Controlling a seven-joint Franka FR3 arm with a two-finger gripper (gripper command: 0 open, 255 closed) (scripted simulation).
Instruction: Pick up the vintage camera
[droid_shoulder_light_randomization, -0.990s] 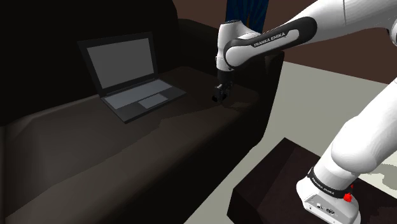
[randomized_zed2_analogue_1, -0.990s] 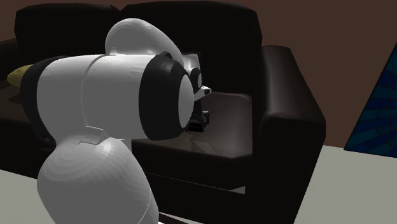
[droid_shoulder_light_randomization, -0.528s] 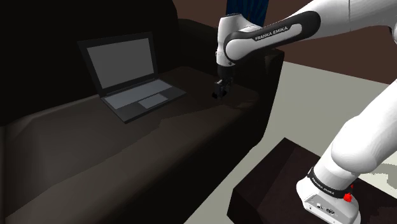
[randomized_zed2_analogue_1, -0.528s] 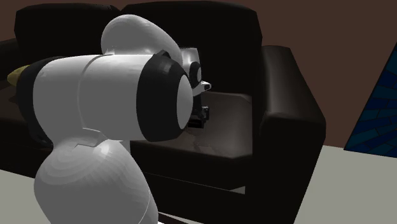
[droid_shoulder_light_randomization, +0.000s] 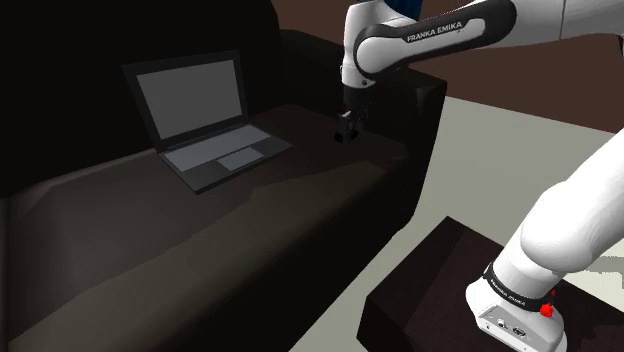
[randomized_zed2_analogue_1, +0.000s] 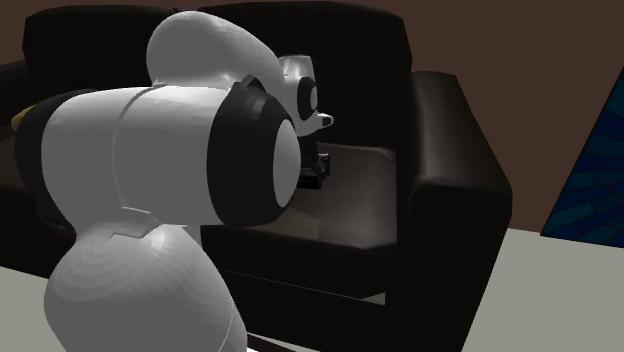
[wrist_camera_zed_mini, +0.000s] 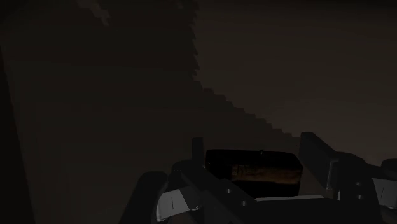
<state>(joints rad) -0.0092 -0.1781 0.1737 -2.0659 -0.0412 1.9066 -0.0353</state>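
Note:
A small dark vintage camera sits clasped between my two black fingers, and my gripper is shut on it. In the shoulder view the gripper hangs from the arm with the camera a little above the dark sofa seat, near the armrest. In the second exterior view the camera peeks out beside the big white arm joint, above the seat cushion. Most of the camera's body is hidden by the hand and the dimness.
An open laptop rests on the sofa seat towards the shoulder view's left of the gripper. The sofa's armrest rises just beyond the hand and its backrest behind. The dark stand is at lower right.
The gripper has risen steadily from the seat, carrying the camera up with it. The laptop has not moved.

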